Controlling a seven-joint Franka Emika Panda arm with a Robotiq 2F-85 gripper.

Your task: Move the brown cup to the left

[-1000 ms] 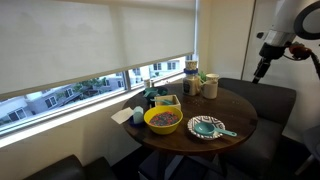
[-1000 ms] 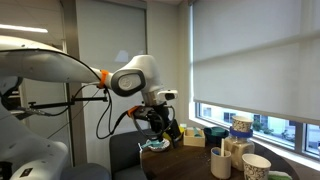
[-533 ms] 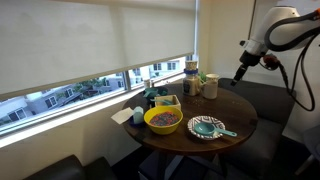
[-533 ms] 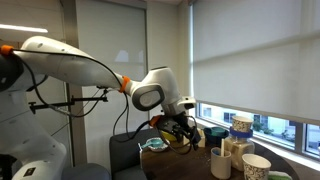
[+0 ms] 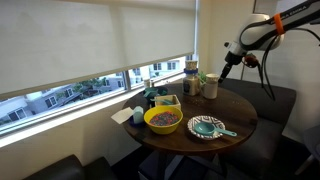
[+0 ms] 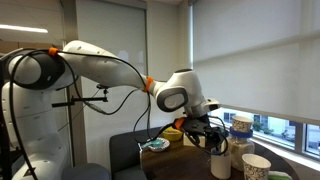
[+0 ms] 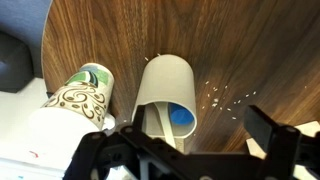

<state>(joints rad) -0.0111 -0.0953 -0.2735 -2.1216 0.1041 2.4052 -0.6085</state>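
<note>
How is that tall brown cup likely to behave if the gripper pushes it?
The brown cup looks tall and narrow, so a high push would probably tip it. It has a pale utensil and something blue inside, but is likely still light and quick to slide on the wooden table. The patterned cup close beside it might get bumped.

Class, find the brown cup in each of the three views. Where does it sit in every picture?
Exterior view: brown cup right of centre, mid-height.
Exterior view: brown cup low, right of centre.
Wrist view: brown cup in the middle, seen from above.
Shared landmark: the round wooden table under it.
</note>
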